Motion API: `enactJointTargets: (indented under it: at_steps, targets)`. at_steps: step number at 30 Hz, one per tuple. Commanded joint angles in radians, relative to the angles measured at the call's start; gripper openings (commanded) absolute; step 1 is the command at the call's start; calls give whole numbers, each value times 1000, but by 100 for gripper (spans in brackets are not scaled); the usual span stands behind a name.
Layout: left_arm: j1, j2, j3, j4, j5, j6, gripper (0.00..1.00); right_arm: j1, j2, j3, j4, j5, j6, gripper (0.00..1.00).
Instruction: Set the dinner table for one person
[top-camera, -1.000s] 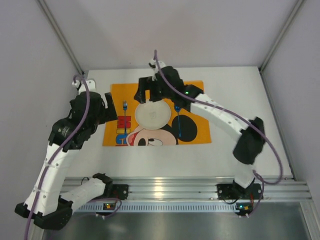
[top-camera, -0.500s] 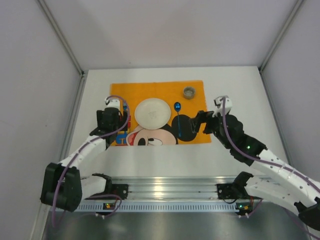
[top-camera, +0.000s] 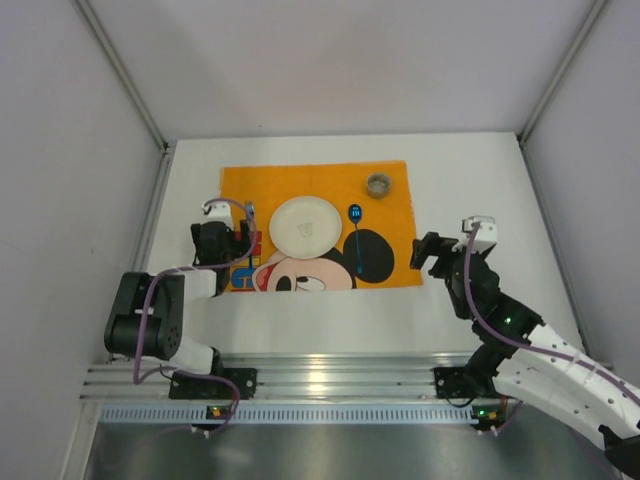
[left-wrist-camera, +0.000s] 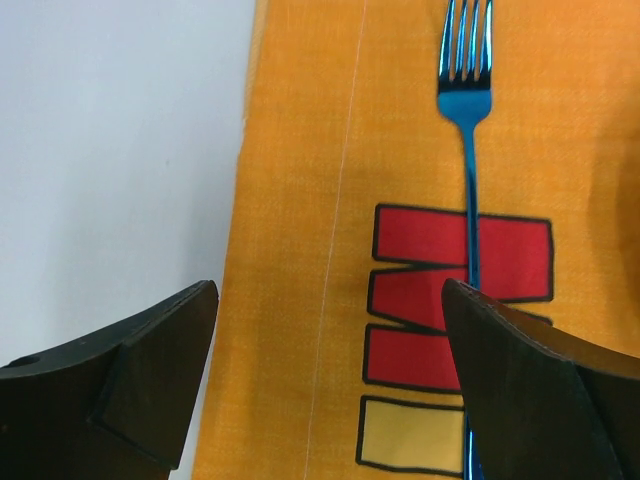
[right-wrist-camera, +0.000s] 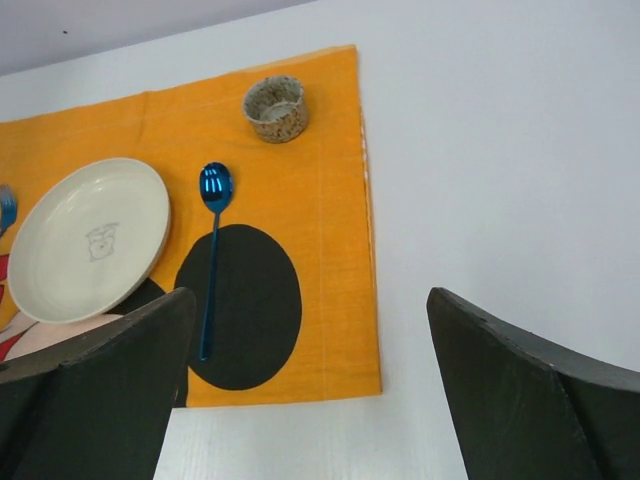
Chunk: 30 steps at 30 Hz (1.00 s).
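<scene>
The white table (top-camera: 480, 190) fills the floor of the booth, with its ribbed silver rail (top-camera: 340, 375) running along the near edge where both arms are bolted. An orange cartoon-mouse placemat (top-camera: 240, 180) lies flat on the table, towards the far side and a little left of centre.

On the placemat sits a round cream plate (top-camera: 305, 225). Just to its left a blue fork (left-wrist-camera: 468, 150) lies with its tines pointing away from the arms. Just to the right of the plate lies a blue spoon (right-wrist-camera: 211, 250), bowl end away from the arms and handle across a black ear of the print. A small speckled cup (right-wrist-camera: 275, 108) stands upright near the mat's far right corner, apart from the spoon.

The left pincer (left-wrist-camera: 328, 300) hangs over the left border of the placemat, spread wide and holding nothing. One finger is above bare table and the other is above the fork's handle, which passes beneath it. I cannot tell whether that finger touches the fork.

The right pincer (right-wrist-camera: 310, 300) hovers just off the right edge of the placemat, over bare table. It also gapes wide with nothing between its fingers, facing the spoon, plate and cup.
</scene>
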Motion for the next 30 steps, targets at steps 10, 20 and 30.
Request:
enactJointTargets:
  at_steps: [10,20,30]
  targets:
    - [81,70,-161,522,197,-17,99,-3,1,-12,109,47,-48,100]
    - [73,81,-150,589,158,1,99,-1,75,-94,178,220,-143,100]
    - [73,81,-150,592,160,1,99,-437,210,-326,616,-386,-455,100]
